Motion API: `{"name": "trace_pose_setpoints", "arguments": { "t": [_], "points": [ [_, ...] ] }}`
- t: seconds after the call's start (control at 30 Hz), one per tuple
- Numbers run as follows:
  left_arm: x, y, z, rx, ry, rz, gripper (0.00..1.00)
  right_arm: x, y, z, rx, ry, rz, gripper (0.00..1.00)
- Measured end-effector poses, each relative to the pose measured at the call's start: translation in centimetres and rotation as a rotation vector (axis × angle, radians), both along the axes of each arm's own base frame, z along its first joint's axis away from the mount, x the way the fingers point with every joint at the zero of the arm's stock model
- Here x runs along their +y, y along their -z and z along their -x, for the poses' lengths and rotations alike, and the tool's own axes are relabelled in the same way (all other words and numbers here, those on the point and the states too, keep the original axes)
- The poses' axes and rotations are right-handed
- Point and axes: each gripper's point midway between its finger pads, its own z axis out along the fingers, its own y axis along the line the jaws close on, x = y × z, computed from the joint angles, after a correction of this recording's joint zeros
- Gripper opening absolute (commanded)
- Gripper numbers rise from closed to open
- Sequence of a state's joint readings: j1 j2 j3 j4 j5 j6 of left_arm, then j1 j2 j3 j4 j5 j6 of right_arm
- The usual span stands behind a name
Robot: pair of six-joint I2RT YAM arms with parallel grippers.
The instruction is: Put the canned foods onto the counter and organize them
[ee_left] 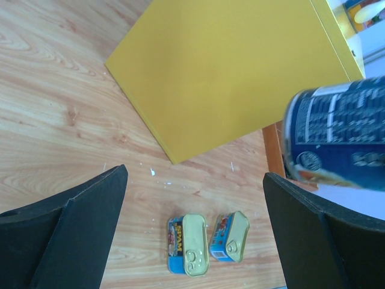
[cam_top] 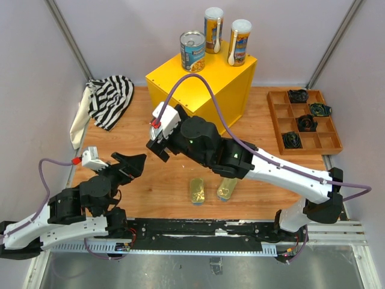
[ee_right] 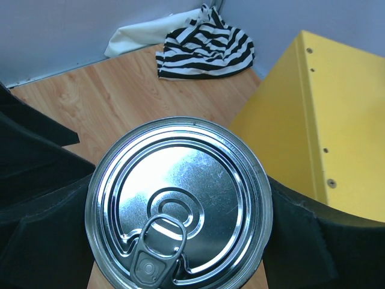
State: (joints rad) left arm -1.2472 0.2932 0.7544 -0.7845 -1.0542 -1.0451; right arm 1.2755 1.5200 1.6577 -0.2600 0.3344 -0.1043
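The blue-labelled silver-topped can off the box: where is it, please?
Top view: the can is clamped in the right end effector, left of the yellow metal box.

On counter [cam_top: 222, 75], three cans [cam_top: 213, 30]; at its six o'clock two tins [cam_top: 197, 191], at three tray [cam_top: 328, 142], at nine cloth [cam_top: 108, 99].

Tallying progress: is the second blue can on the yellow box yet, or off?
Off. The right gripper holds the second blue can beside the yellow box, not on it; the other blue can stands on top.
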Motion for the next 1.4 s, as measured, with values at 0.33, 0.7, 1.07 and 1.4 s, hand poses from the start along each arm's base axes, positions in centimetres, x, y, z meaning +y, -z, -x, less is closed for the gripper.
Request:
{"name": "trace_pose_setpoints", "arguments": {
  "t": [0.33,0.7,1.07,1.4],
  "points": [
    [-3.0,-0.8,-0.6,-0.035,0.071,-0.1,0.99,-3.2,-4.6,-3.6,-0.056,0.097,-0.045,0.01],
    [-4.8,-0.8,-0.7,-0.06,0.132,-0.155,0.99,-8.0,-10.0,-8.8,-0.113,0.23,-0.126,0.01],
    [-7.7,0.2,-0.5,-0.079,0.242,-0.226,0.99,-10.9,-8.7,-16.0,-0.066,0.356,-0.101,0.0],
    [-11.1,1.3,-0.3,-0.095,0.364,-0.314,0.99,-13.2,-8.2,-20.5,0.004,0.414,-0.13,0.01]
  ]
}}
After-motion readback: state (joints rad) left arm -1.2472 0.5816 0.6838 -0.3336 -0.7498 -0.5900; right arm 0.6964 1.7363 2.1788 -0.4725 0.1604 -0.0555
